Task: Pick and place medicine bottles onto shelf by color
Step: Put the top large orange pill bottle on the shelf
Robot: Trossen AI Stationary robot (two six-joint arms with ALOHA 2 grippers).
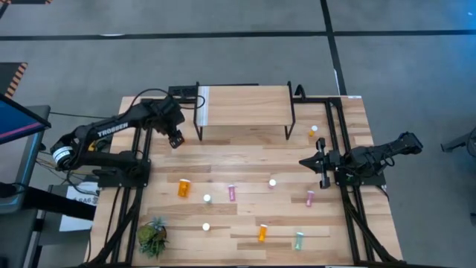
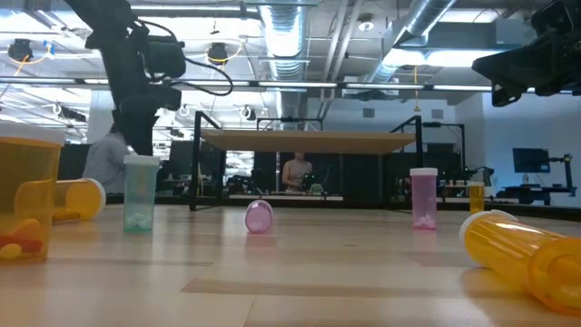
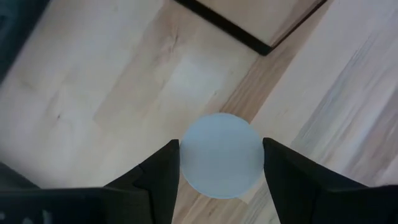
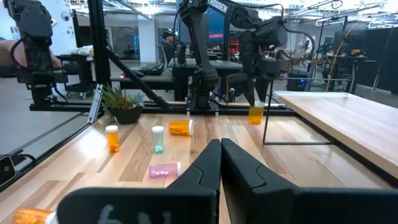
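Jaws of the left gripper (image 3: 221, 163) stand partly spread, one finger (image 3: 163, 177) on each side of a white bottle cap (image 3: 221, 163); in the left wrist view both fingers lie against the cap's round edge, so the grip appears to be on the cap. In the right wrist view the held orange bottle (image 4: 255, 114) hangs upright below that gripper, clear of the table (image 1: 245, 156), its long axis vertical.

The relation that governs the coming move: the shelf (image 1: 245, 106) lies just beside the left gripper (image 1: 176, 138), toward the table's middle, and its top stands higher than the hanging bottle; the bottle would probably need to be raised before it crosses the shelf edge. The left arm is much the nearer to the shelf's white-strip end (image 1: 202, 106).

The right gripper (image 1: 312, 162) waits near the right frame, fingers pressed together, empty. The remaining bottles stand or lie on the table's front half, one small orange one (image 1: 313, 132) beside the shelf's right leg.
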